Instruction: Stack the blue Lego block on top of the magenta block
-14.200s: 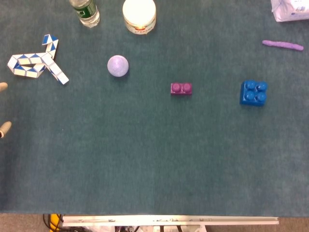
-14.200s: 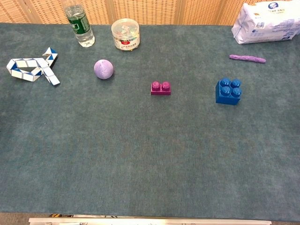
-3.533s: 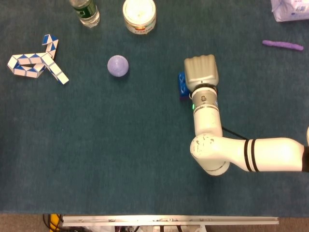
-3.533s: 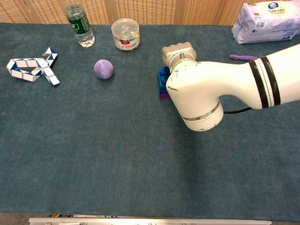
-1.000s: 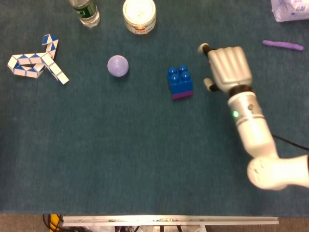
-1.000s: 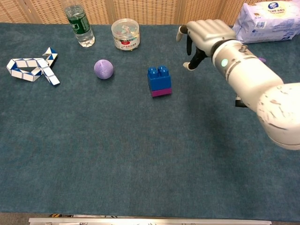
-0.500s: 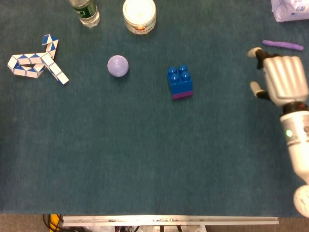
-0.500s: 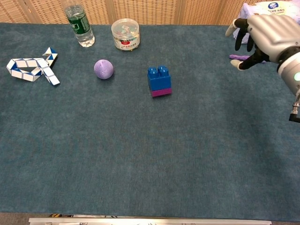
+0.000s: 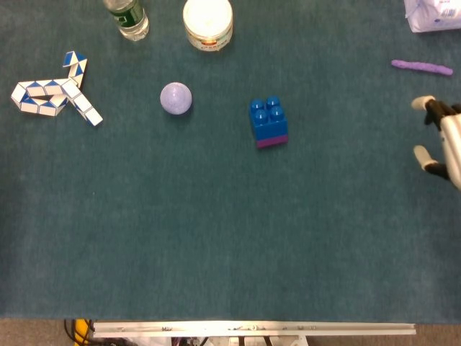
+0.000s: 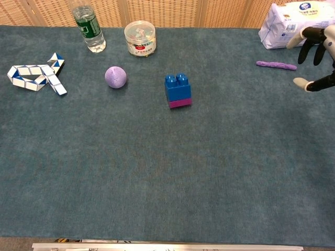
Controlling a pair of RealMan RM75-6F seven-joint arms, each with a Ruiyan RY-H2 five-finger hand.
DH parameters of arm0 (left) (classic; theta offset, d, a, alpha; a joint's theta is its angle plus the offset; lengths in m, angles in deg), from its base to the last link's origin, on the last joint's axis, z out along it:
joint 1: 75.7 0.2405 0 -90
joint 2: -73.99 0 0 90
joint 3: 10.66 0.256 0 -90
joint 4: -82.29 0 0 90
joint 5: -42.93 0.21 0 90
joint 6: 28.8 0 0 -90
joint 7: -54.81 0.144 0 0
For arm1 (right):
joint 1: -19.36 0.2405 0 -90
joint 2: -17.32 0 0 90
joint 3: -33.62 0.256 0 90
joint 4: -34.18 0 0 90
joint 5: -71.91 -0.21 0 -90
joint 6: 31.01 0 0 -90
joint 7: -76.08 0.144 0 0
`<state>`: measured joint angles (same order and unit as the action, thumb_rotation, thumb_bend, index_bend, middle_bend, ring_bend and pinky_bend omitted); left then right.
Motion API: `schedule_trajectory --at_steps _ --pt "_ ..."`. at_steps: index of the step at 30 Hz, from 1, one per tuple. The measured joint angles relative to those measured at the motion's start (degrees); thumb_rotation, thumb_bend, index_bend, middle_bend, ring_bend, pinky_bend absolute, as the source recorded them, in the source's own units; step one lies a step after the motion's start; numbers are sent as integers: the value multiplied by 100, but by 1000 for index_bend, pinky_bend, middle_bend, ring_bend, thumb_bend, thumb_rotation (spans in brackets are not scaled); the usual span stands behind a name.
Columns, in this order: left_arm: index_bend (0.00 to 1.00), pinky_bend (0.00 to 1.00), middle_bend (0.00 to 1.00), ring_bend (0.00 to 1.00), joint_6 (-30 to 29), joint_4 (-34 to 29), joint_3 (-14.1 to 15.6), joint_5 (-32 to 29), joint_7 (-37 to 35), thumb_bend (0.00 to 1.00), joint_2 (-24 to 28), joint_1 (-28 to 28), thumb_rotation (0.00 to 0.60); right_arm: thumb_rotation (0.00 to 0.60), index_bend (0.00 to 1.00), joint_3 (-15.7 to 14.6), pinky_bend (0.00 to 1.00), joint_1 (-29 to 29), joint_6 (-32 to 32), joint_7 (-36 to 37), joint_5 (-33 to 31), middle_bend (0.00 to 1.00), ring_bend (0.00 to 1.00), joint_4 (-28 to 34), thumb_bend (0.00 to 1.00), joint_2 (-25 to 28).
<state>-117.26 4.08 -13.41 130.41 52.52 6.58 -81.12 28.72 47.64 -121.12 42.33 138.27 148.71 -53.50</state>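
The blue Lego block sits on top of the magenta block near the middle of the table; only a thin magenta strip shows below it. My right hand is at the far right edge of both views, well away from the stack, fingers spread and holding nothing. Most of that hand is cut off by the frame. My left hand shows in neither view.
A lilac ball lies left of the stack. A white-and-blue snake puzzle is at far left. A bottle and a white jar stand at the back. A purple stick and a white packet lie at back right.
My right hand has drawn back to the right, from beside the stack to the frame's right edge. The blue-on-magenta stack has stayed put.
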Motion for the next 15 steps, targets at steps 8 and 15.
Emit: schedule_trajectory --at_steps 8,15 --pt "234 162 183 174 -94 47 -14 -15 373 149 -128 48 600 600 334 -328 716 -476 47 324 845 487 488 -206 157 670" --pt "234 162 183 174 -90 61 -25 13 538 149 -185 27 600 600 334 -299 714 -819 46 633 1069 487 488 -513 157 716"
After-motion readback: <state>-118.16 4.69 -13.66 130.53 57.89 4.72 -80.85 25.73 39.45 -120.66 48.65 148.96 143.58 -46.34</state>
